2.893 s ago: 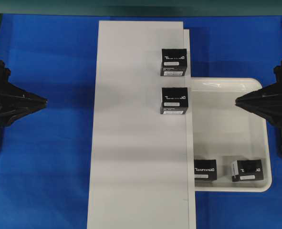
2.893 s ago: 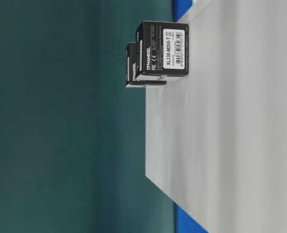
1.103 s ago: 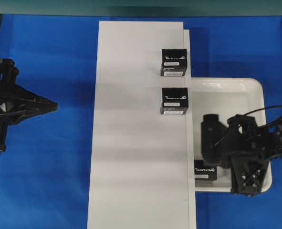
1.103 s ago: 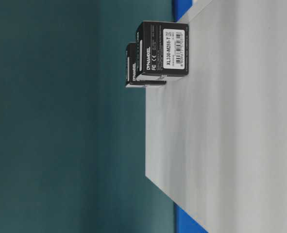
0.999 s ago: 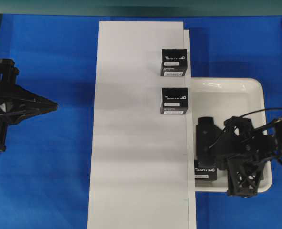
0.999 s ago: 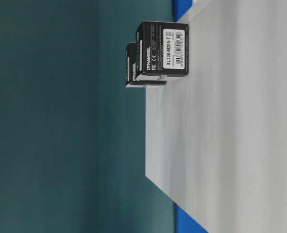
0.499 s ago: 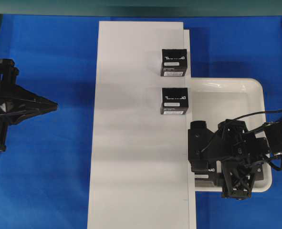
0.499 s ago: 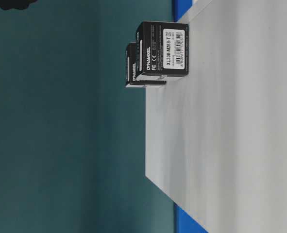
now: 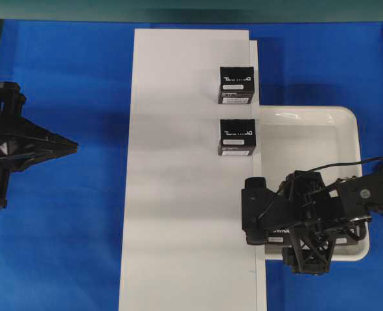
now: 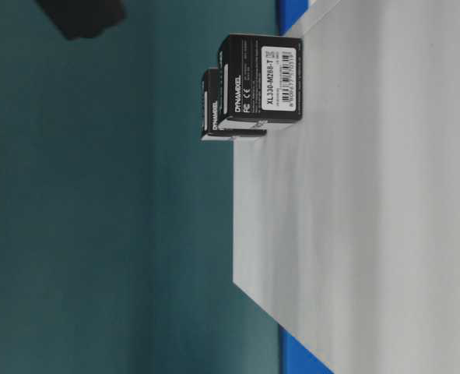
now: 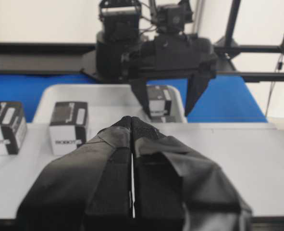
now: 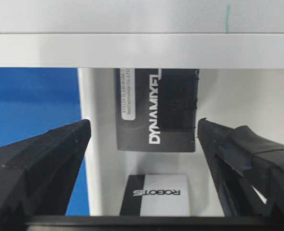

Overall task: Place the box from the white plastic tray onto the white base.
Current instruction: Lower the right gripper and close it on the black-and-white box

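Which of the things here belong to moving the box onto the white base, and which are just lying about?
In the job: black box in the tray, white plastic tray, white base, right tool open around that box.
Lying about: upper box on the base, lower box on the base, white-faced box in the tray, blue cover.

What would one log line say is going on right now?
right claw: open, straddling box in white tray | left claw: shut, idle | white base: two boxes placed
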